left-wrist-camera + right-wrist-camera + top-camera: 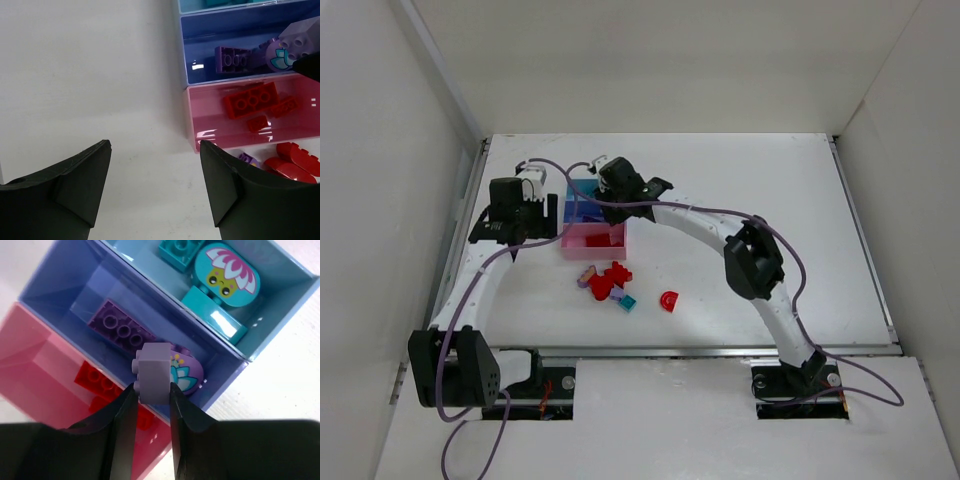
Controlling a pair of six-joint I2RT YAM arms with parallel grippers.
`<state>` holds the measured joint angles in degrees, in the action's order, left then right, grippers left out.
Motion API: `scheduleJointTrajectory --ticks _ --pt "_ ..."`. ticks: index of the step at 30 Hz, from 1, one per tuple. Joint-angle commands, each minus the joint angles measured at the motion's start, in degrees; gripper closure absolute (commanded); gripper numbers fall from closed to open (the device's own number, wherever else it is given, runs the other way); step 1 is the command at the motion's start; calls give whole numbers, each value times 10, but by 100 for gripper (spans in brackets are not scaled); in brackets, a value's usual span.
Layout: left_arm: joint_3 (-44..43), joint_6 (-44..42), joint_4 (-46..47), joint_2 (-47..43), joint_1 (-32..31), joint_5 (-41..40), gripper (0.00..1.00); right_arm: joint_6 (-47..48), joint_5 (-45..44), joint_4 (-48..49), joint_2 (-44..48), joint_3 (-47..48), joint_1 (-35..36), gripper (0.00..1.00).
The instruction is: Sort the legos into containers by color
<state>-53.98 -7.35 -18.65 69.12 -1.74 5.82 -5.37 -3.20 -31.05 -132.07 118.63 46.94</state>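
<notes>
Loose pile: small plastic toy bricks [608, 283], mostly red with a teal and a lilac one, lie on the white worktop [750, 190] nearest your arm bases, just in front of the trays.
Stray piece: the red arch brick [668, 300] lies apart, to the right of that pile.
Idle arm: your left hand [155, 145] is released, fingers spread wide with nothing between them, over bare worktop just left of the trays.
First tray: the pink shallow plastic tray [192, 127] is the nearest of three joined ones, with red bricks [250, 100] inside.
Working arm: your right hand [151, 392] is clenched on a lilac square brick [154, 371], pinched low, studs facing sideways.
Key relation: that brick hangs over the purple-blue middle tray [55, 282], above a purple flat plate [120, 330] and a round lilac flower-printed piece [187, 374], on the side toward the pink wall. In my judgement the way in is straight down.
Last tray: the light blue tray [295, 295] is farthest and holds teal pieces [220, 275].
</notes>
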Motion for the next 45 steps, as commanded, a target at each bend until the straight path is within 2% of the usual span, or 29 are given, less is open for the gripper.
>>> scheduleJointTrajectory --ticks 1,6,9,10,11,14,17,21,22,23,25,26,27,29,31,36,39,45 --pt "-9 7 13 9 4 3 31 3 23 34 16 42 11 95" --pt "-14 7 13 15 4 9 31 -9 23 39 5 53 6 90" --pt "-14 7 13 15 4 9 31 -9 23 39 5 53 1 69" --pt "-14 7 13 15 4 14 31 -9 30 39 5 53 1 50" --pt "-14 7 13 15 9 14 31 -9 35 32 5 53 1 40" --pt "-19 2 8 15 9 27 31 -9 42 27 10 53 1 25" --pt "-19 -10 2 15 9 45 31 -4 42 27 37 41 1 22" --pt "-25 -93 -21 15 9 94 35 -3 36 21 87 10 1 22" --pt "-31 -128 -32 15 4 111 37 -3 36 21 103 0 -4 22" --pt "-31 -215 -46 9 4 131 40 -3 36 21 143 -34 -11 22" --pt "-36 -317 -106 0 -1 194 40 -10 43 34 187 -83 -20 21" --pt "-36 -369 -130 -9 -1 217 40 -16 43 48 209 -136 -31 21" --pt "-36 -466 -177 -14 -1 256 40 -23 43 56 249 -162 -36 21" --pt "-42 -521 -211 -14 -22 282 38 -29 33 66 281 -206 -48 21" --pt "-42 -532 -227 1 -60 279 37 -34 22 66 317 -256 -48 21" --pt "9 -545 -217 36 -155 206 36 -54 -1 85 366 -327 -54 21" --pt "36 -501 -162 37 -170 183 36 -59 -14 92 384 -357 -54 21" --pt "69 -481 -116 42 -186 141 38 -59 -20 97 404 -376 -71 21"
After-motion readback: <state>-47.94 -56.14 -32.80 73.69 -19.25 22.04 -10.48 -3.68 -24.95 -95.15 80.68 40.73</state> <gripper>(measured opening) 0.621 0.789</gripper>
